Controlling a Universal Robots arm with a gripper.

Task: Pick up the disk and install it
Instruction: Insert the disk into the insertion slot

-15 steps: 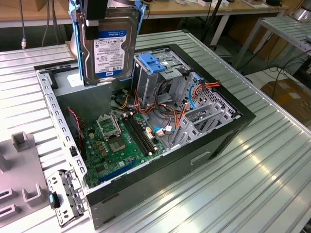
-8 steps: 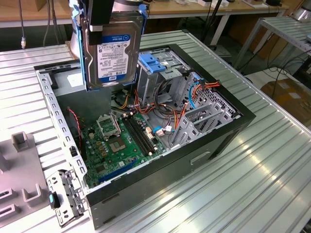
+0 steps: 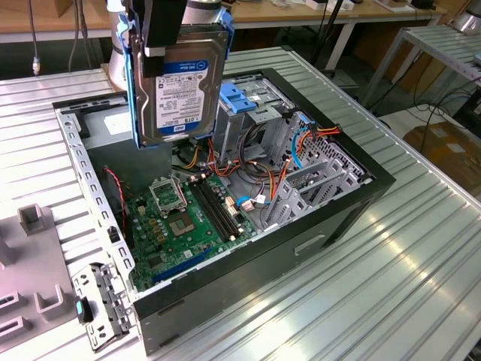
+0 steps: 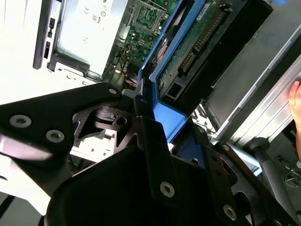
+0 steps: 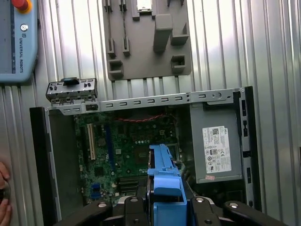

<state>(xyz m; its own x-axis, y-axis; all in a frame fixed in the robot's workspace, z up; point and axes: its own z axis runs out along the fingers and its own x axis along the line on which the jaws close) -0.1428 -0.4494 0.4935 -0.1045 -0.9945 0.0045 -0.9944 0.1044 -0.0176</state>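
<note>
The disk (image 3: 180,83), a silver-grey drive with a white label in a blue carrier, hangs upright over the open computer case (image 3: 301,248), above its rear half near the motherboard (image 3: 180,218). My gripper (image 3: 162,34) is shut on the disk's upper end from above. In the second wrist view the disk (image 4: 193,47) shows its green circuit side and blue frame, clamped between the black fingers (image 4: 150,136). The first wrist view looks down past the blue carrier (image 5: 164,174) onto the motherboard (image 5: 127,150).
A blue drive cage (image 3: 252,98) and cable bundles sit at the case's far right. The grey power supply box (image 5: 218,148) fills one corner. A grey fixture plate (image 5: 148,37), a teach pendant (image 5: 16,37) and a person's hand (image 5: 3,193) lie around the case.
</note>
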